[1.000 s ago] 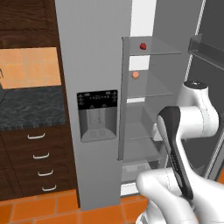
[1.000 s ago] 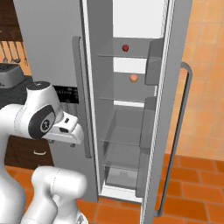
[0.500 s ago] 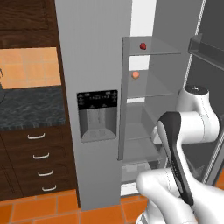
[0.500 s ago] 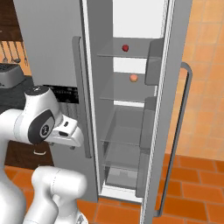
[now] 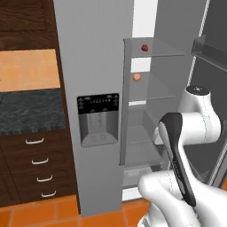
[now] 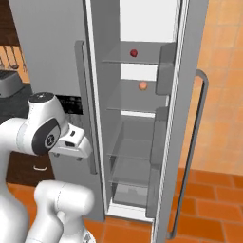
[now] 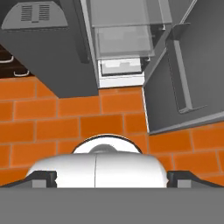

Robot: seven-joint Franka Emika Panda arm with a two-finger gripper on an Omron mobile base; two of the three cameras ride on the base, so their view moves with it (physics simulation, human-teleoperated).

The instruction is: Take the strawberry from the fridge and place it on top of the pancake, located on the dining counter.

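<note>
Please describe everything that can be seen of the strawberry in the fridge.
The strawberry is a tiny, dark red, rounded berry. It sits alone on the top glass shelf of the open right compartment of the fridge, near the middle. Nothing else touches it. A small orange fruit lies one shelf below.

My arm [image 5: 190, 128] is glossy white, built of rounded segments, with dark grey joint caps and a dark band (no cables visible).
</note>
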